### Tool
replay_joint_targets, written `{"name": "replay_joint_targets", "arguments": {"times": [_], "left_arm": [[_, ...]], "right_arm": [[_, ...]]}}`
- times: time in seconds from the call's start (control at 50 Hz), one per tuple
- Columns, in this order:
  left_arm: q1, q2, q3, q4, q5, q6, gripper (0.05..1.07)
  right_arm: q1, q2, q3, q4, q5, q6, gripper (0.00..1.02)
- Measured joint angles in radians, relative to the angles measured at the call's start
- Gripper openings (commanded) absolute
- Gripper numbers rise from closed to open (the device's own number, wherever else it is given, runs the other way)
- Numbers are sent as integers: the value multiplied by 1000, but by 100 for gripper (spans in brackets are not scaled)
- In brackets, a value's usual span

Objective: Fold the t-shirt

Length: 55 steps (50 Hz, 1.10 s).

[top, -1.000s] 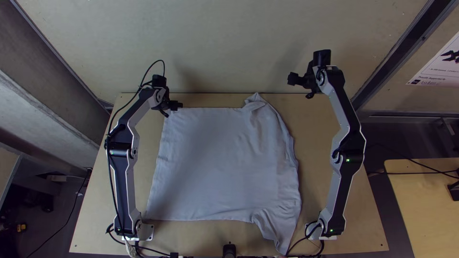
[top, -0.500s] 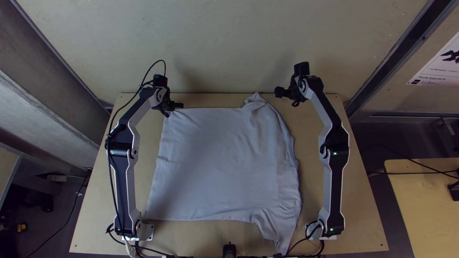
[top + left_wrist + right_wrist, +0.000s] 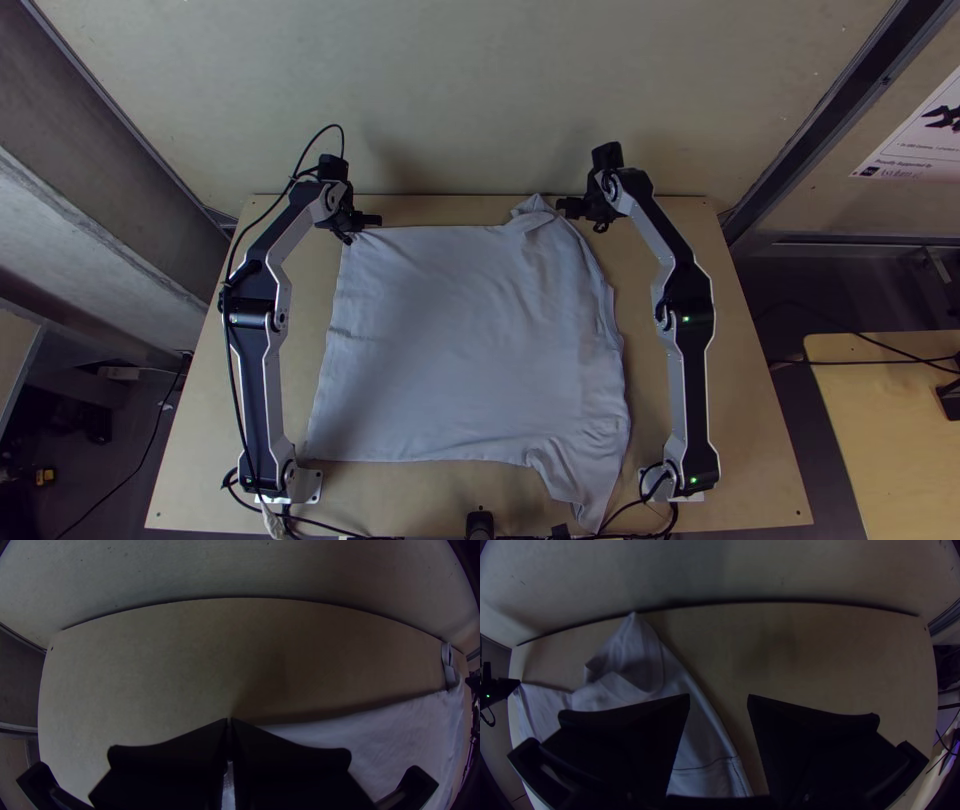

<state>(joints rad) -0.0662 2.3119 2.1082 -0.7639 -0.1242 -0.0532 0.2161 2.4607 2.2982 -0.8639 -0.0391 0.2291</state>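
Observation:
The pale grey t-shirt lies spread on the table, its far right sleeve bunched and its near right part trailing to the table's near edge. At the shirt's far left corner is my left gripper; in the left wrist view my left gripper has its fingers together, with the t-shirt pinched there. My right gripper hangs beside the bunched far right sleeve. Seen from the right wrist, my right gripper is open over the t-shirt's edge, nothing between its fingers.
Bare light wooden table shows around the shirt, widest on its right. A pale wall rises behind the far edge. Cables run along the near edge by the right arm's base.
My right gripper has moved left and toward the table's near side, arriving by the shirt's far right sleeve. The left arm and the shirt look almost unchanged.

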Motion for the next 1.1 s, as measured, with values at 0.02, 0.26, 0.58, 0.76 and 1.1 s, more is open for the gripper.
{"name": "replay_joint_targets", "arguments": {"times": [0.02, 0.26, 0.58, 0.76, 1.1], "left_arm": [[0, 0, 0, -2, 0, 0, 8], [-1, -9, 0, -17, 0, 0, 8], [-12, -26, 0, -31, -4, 0, 8], [-13, -32, 0, -32, -11, 0, 8], [-13, -50, 28, -46, -11, -19, 8]], "right_arm": [[3, 3, 0, -3, 6, -2, 52], [39, 42, 0, -13, 50, -43, 52], [65, 59, 16, -12, 58, -55, 10], [64, 68, 27, -8, 56, -67, 2], [27, 62, 27, 10, 47, -61, 2]]}}
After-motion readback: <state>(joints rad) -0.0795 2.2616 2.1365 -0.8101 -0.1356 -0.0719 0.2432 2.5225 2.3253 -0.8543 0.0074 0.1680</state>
